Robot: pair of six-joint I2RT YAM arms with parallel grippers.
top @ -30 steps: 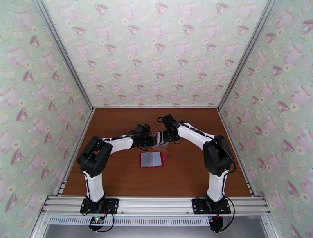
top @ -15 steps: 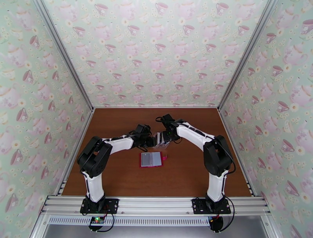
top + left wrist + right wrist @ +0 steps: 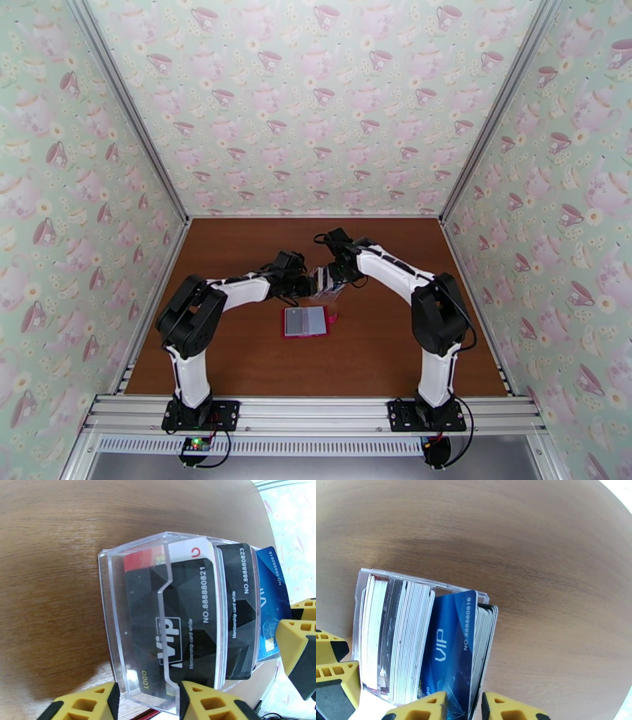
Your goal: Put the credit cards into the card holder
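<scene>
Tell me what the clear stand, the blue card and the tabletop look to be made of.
The clear stand looks like rigid transparent plastic, glossy: the cards read through its walls. The blue card seems thin plastic, glossy, with printed white lettering. The tabletop shows brown wood grain with a low sheen; solid wood or laminate, I cannot tell.

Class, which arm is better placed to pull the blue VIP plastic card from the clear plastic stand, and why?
Right. The right gripper has its yellow fingers flanking the blue VIP plastic card; the left gripper grips the clear plastic stand, bracing it.
</scene>
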